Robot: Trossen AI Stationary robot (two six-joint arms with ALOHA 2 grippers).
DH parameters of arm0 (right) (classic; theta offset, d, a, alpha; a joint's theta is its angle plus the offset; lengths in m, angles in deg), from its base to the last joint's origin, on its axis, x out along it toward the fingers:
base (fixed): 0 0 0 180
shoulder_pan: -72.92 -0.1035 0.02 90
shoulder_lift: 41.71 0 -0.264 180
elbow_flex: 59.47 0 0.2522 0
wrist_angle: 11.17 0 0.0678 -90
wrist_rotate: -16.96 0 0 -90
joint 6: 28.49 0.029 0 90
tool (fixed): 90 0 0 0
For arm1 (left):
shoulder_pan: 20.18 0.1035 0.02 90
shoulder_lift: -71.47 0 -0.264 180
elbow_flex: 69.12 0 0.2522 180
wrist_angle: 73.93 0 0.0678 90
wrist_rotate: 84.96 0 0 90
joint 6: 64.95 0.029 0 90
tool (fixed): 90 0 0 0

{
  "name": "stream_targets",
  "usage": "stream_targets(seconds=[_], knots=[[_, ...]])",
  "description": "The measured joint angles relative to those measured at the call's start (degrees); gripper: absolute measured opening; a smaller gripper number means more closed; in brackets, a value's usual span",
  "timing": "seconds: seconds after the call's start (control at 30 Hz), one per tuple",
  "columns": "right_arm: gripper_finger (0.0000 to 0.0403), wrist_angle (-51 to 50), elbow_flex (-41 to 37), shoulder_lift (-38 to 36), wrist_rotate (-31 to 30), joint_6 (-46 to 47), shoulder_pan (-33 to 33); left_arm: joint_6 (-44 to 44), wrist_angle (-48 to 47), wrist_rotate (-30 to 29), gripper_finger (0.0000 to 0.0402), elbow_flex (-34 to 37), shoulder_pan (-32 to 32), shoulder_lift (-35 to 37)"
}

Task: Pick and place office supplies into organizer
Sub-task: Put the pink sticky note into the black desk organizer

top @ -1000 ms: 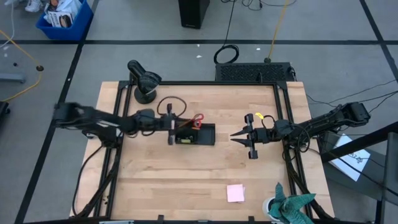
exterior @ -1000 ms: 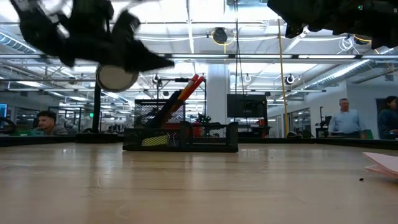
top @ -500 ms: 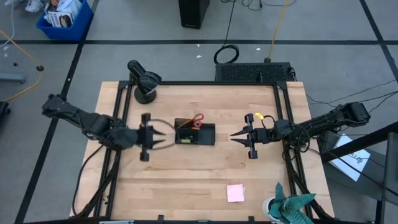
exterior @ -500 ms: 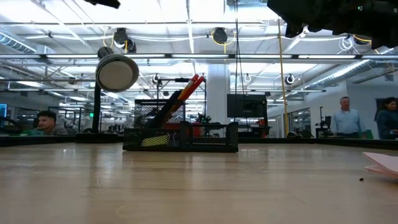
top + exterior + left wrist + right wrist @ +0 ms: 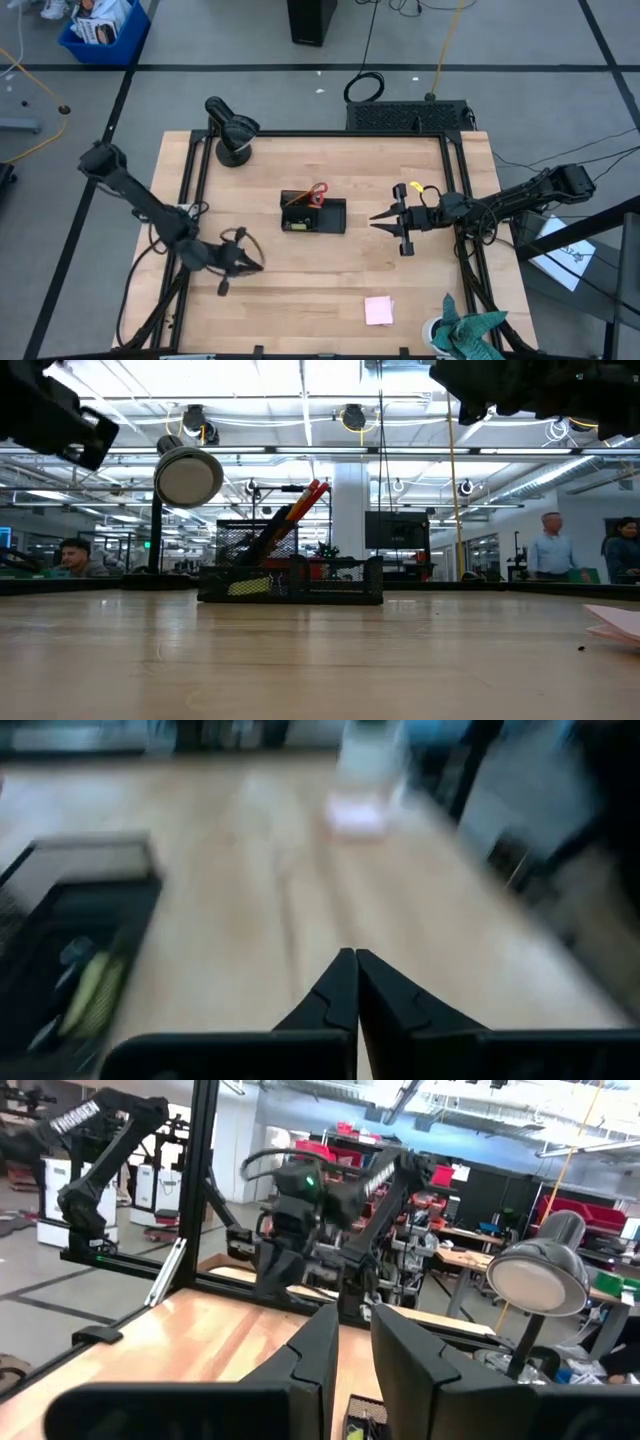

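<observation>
Mid-table, black organizer (image 5: 313, 215), red scissors (image 5: 317, 193) upright

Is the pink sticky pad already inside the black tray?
No, the pink sticky pad lies on the bare wooden table near its front edge, well apart from the black tray in the middle.

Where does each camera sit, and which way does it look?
High: overhead, looking down; both arms, organizer, sticky-note pad.
Low: at table-top height, looking level across; organizer, arm parts above.
Left wrist: on the left arm, facing the table; shut left gripper, organizer.
Right wrist: on the right arm, facing across the table; right gripper, left arm beyond.
Shared: the organizer shows in the high, low and left wrist views.
</observation>
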Motion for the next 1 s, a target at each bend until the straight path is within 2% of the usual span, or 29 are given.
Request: stream_targets(seconds=[0.1,0.17,0.23,0.4,0.5,0.67,0.73,1.0], knots=[[0.0059,-0.02,0.0,-0.02,0.0,-0.31,0.0,2.77,23.71,0.71,0.0004,9.86,-0.48,-1.54],[0.0059,0.06,0.0,-0.02,0.0,-0.41,0.07,5.06,32.88,0.59,0.0004,13.9,-0.42,-2.73],[0.0059,0.02,0.0,-0.02,0.05,-0.41,0.41,8.56,37.91,-0.57,0.0002,15.5,-0.11,-4.19],[0.0059,-0.64,0.0,-0.02,0.03,0.9,1.48,19.28,40.39,0.6,0.0002,13.68,3.07,-8.12],[0.0059,-1.91,0.0,-0.02,0.01,1.49,2.19,24.06,42.93,3.68,0.0002,12.96,5.69,-10.53],[0.0059,-4.57,0.0,-0.02,0.04,1.21,2.43,31.73,58.08,16.93,0.0002,12.83,10.2,-14.23],[0.0059,-6.58,0.0,-0.02,0.15,1.25,2.38,32.12,58.39,18.57,0.0001,12.85,11.22,-15.06],[0.0059,-15.7,0.33,-0.01,-0.11,2.51,-0.56,27.3,57.38,17.86,0.0002,12.85,12.19,-17.8]])
